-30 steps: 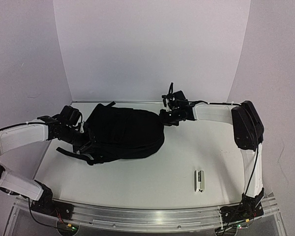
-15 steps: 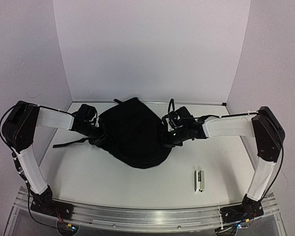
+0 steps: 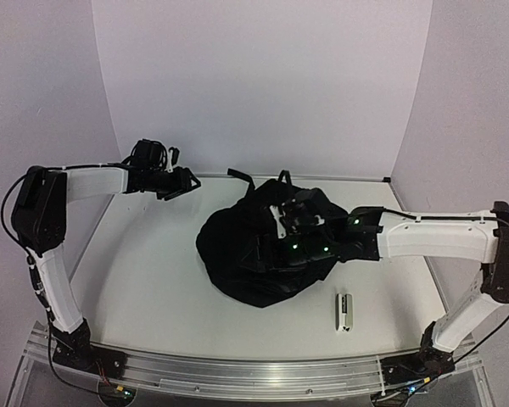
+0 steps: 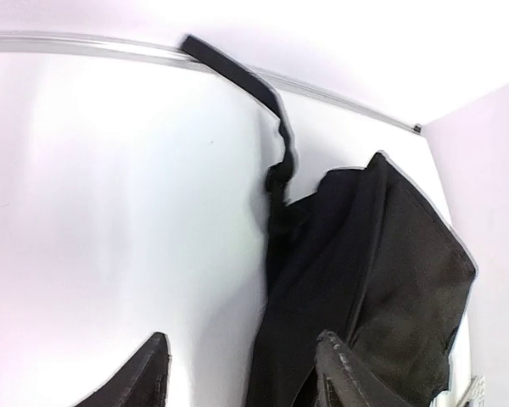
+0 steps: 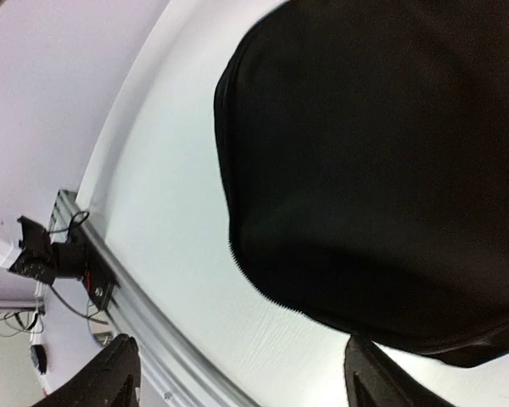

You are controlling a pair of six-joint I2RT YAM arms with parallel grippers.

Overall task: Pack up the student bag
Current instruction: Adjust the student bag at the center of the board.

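The student bag is a large black fabric backpack slumped in a heap at mid-table, its straps trailing toward the back wall. My left gripper hovers open at the back left, apart from the bag. In the left wrist view its fingers have nothing between them, with the bag and one strap ahead to the right. My right gripper hangs above the bag's upper part. In the right wrist view it is open and empty, with the bag below it.
A small white and dark oblong object lies on the table right of the bag, near the front. The metal rail runs along the near edge. White walls close in the back and sides.
Both grippers have opened and let go of the bag. The left arm pulled away to the back left, the right arm swung over the bag, and the bag dropped and shifted rightward.
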